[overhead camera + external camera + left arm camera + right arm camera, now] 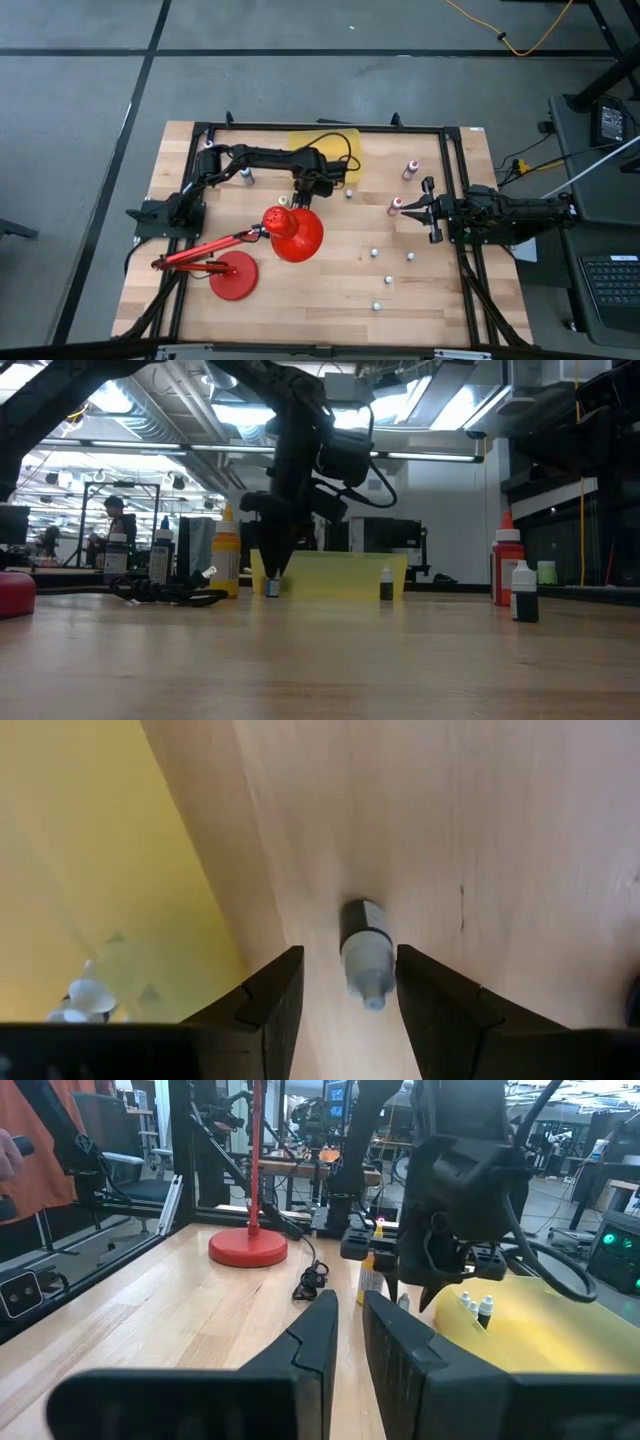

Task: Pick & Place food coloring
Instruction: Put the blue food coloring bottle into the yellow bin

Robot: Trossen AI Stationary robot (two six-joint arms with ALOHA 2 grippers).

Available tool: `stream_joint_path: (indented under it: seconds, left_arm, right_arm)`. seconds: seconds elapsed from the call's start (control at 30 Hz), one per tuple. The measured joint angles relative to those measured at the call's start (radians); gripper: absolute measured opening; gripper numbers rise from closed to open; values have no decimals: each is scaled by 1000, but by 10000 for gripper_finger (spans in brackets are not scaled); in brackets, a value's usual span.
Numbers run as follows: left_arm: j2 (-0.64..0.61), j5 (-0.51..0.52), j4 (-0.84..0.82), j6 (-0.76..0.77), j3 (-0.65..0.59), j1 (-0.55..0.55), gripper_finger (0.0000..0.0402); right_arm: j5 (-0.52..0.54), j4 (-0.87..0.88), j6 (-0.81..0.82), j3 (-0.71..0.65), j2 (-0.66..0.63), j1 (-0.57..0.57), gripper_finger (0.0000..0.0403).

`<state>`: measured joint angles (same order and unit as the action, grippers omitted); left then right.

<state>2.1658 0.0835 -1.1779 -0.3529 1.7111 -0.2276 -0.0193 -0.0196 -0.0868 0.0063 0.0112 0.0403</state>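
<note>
A tiny food coloring bottle with a dark body and a pale cap stands upright on the wooden table, just beside the translucent yellow bin. My left gripper points down over it, open, one finger on each side of the bottle; I see a thin gap on each side. The low view shows the same gripper above the bottle in front of the bin. A few bottles lie inside the bin. My right gripper waits at the table's right, shut and empty, next to a red bottle.
A red desk lamp with its round base stands near the table's middle and left. Several more tiny bottles are scattered on the right half, such as one bottle and another bottle. A black cable crosses the bin.
</note>
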Motion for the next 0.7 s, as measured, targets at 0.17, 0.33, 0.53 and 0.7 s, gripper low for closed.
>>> stream_joint_path:
  seconds: [0.17, 0.33, 0.53, 0.7]
  left_arm:
    - [0, 0, 0, 0, 0, 0, 152]
    - [0, -58, 0, -13, 0, 0, 151]
    - [0, -84, 0, -23, 0, 3, 110]
    - [0, -84, 0, -20, 1, 2, 63]
  right_arm:
    - [0, 0, 0, 0, 0, 0, 56]
    - [0, 0, 0, 0, 0, 0, 56]
    - [0, 0, 0, 0, 0, 0, 56]
    - [0, 0, 0, 0, 0, 0, 56]
